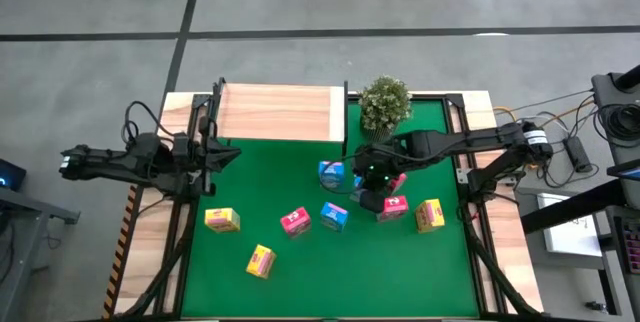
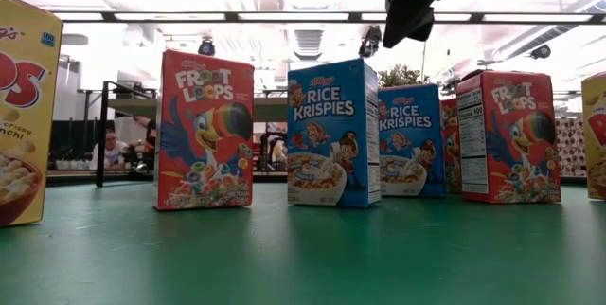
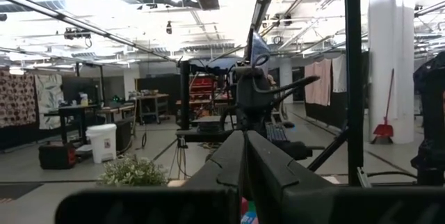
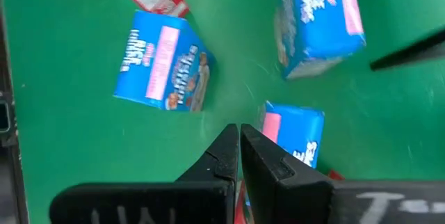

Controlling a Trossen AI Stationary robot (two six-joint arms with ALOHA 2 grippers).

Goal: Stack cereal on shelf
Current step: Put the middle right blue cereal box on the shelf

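The right end effector (image 1: pixel 372 174) hangs over the green mat (image 1: pixel 280 162) among the blue cereal boxes, its two dark fingers (image 4: pixel 226 158) pressed together with nothing between them; from its wrist camera, three blue Rice Krispies boxes (image 4: pixel 163 60) sit spread on the mat below and ahead of the fingertips, apart from one another. The left end effector (image 1: pixel 222 155) waits at the mat's left edge, just beside the shelf's near-left corner, fingers clenched on nothing. The shelf (image 1: pixel 275 112) stands at the back of the tabletop, left of the small potted plant (image 1: pixel 384 103), and its light-wood board carries no boxes. All the cereal visible rests on the mat: two blue boxes (image 1: pixel 333 173) near the right arm, another blue box (image 1: pixel 334 216) and a pink-red box (image 1: pixel 295 221) toward the middle, two pink-red boxes (image 1: pixel 392 207) and a yellow box (image 1: pixel 429 215) on the right, and two yellow boxes (image 1: pixel 222 220) at front left. In the low view the boxes stand upright.
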